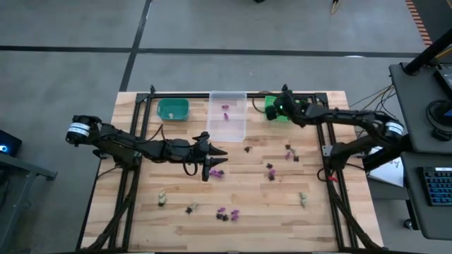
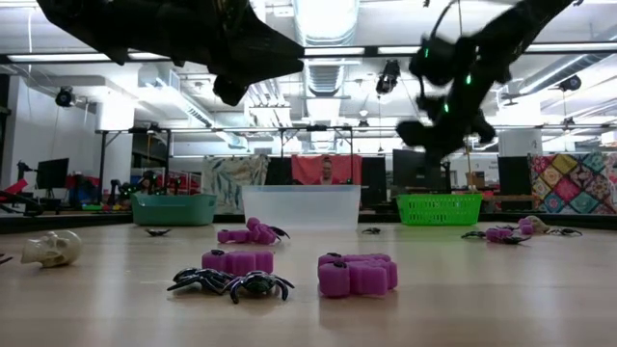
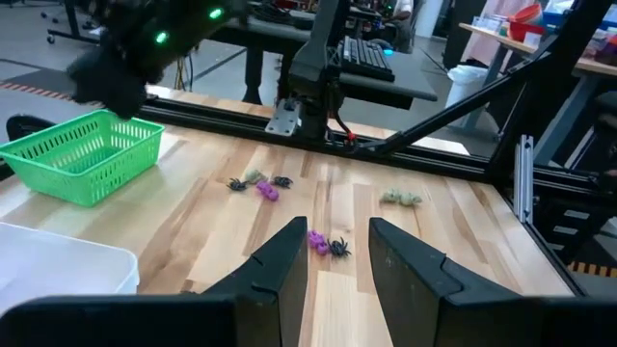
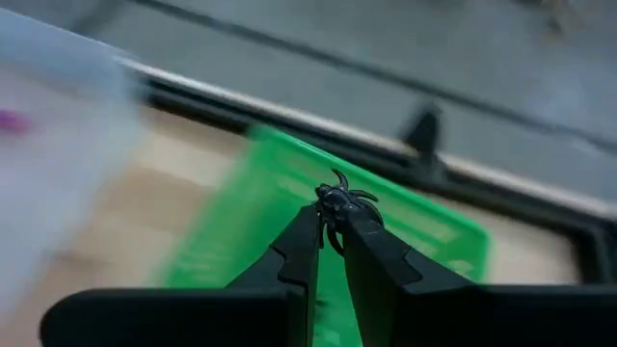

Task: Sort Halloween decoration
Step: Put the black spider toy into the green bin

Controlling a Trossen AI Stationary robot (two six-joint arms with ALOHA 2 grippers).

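The right pincer pinches a black spider over the green bin — drop likely next. The left pincer hovers part-open, empty, mid-counter. One purple piece — perhaps two — lies in the clear bin; most trinkets remain scattered.

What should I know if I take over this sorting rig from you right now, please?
Right hand: shut on a black spider, above the green bin.
Left hand: open, empty, above mid-table near a purple trinket.
Done: purple pieces lie in the clear bin. Contents of the teal bin cannot be made out.
Left: release the spider, then sort the purple, black and beige trinkets scattered on the table.
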